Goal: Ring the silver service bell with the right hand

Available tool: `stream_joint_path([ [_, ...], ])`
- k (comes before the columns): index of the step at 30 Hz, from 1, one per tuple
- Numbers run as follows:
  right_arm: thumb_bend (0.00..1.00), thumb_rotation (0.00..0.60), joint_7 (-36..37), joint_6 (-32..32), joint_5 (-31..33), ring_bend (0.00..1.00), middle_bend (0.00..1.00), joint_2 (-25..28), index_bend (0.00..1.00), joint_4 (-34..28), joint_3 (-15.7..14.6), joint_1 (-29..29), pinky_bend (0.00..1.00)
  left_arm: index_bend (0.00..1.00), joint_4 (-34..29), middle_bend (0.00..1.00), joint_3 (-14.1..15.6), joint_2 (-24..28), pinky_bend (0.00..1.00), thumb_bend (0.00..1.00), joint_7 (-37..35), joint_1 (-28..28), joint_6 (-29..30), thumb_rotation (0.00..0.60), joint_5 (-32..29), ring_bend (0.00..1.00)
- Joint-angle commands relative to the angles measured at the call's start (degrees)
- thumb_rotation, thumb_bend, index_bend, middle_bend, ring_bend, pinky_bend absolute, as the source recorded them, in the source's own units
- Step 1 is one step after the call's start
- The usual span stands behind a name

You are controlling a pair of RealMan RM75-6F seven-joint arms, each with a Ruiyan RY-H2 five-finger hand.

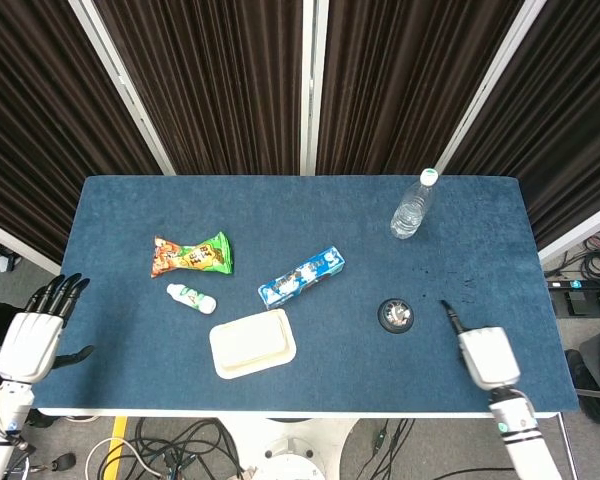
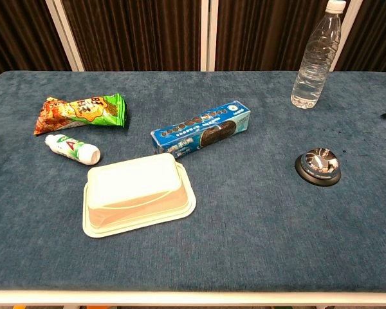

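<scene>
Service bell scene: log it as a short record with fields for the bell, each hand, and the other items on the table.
bell: silver service bell on a black base, standing alone on the blue table, untouched
right hand: right hand above the table's near right part, apart from the bell, one finger pointing toward it
left hand: left hand off the table's left edge, fingers spread, holding nothing
other items: water bottle, cookie box, snack bag, small tube, white tray

The table (image 2: 244, 257) wore a matt, napped blue cloth. On it the service bell (image 2: 318, 165) had a polished, mirror-bright metal dome on a dull black base. Behind the bell stood a clear, glossy plastic water bottle (image 2: 314, 58); left of the bell lay a smooth cream plastic container (image 2: 136, 193).
</scene>
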Motion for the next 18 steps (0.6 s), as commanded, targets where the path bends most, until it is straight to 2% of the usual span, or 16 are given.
stream_joint_path([
  [1, 1.0, 0.6, -3.2, -3.4, 0.7, 0.79, 0.88, -3.5, 0.0, 1.7, -0.1, 2.4, 0.74, 0.07, 0.2, 0.04, -0.1, 0.1, 0.15, 0.02, -0.4, 0.2, 0.2, 0.6, -0.3, 0.0],
  [7, 1.0, 0.6, -7.1, -5.3, 2.8, 0.79, 0.88, -6.0, 0.0, 1.9, 0.2, 3.7, 0.74, 0.07, 1.5, 0.04, -0.1, 0.2, 0.15, 0.02, -1.7, 0.4, 0.0, 0.6, -0.9, 0.0],
  [18, 1.0, 0.6, -8.8, -8.0, 6.0, 0.79, 0.89, -7.3, 0.0, 2.8, 0.0, 5.0, 0.74, 0.07, 3.0, 0.04, -0.2, 0.1, 0.15, 0.02, -3.3, 0.6, 0.0, 0.6, -1.4, 0.0],
])
